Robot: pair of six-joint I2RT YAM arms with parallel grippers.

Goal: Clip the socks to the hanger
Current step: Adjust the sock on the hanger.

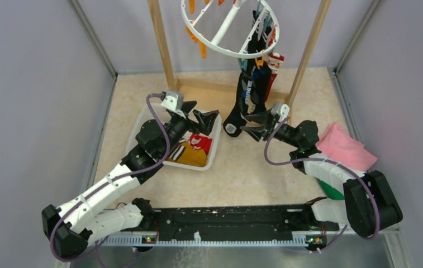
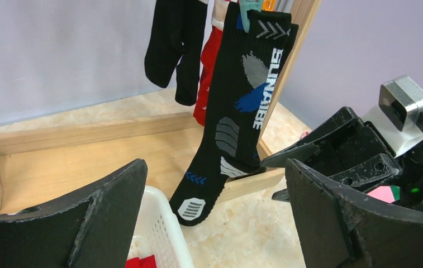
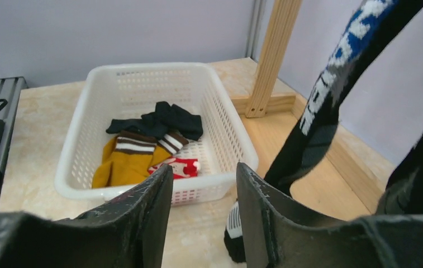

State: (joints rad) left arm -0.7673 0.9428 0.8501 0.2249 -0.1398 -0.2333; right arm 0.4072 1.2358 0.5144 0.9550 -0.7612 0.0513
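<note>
Left fingers (image 1: 209, 120), spread wide and empty, are held over the basket (image 1: 142, 120) of loose socks (image 3: 142, 151), seemingly for another pick, while right fingers (image 1: 245, 123), part-open on nothing, are held beside the long black sock (image 1: 248, 95) already pegged to the hanger (image 1: 220, 50).

Top external: hanger (image 1: 228, 54) ring far side cut by top edge, above both claws. White basket (image 1: 214, 149) far corner hidden under left claw (image 1: 200, 114). Green cloth (image 1: 329, 191) mostly buried under right arm.

Right wrist: long black sock (image 3: 332, 84) right of right claw (image 3: 204, 167), blurred, cuff out of frame, foot partly behind finger. Dark mass (image 3: 421, 167) at right edge, cannot tell what.
</note>
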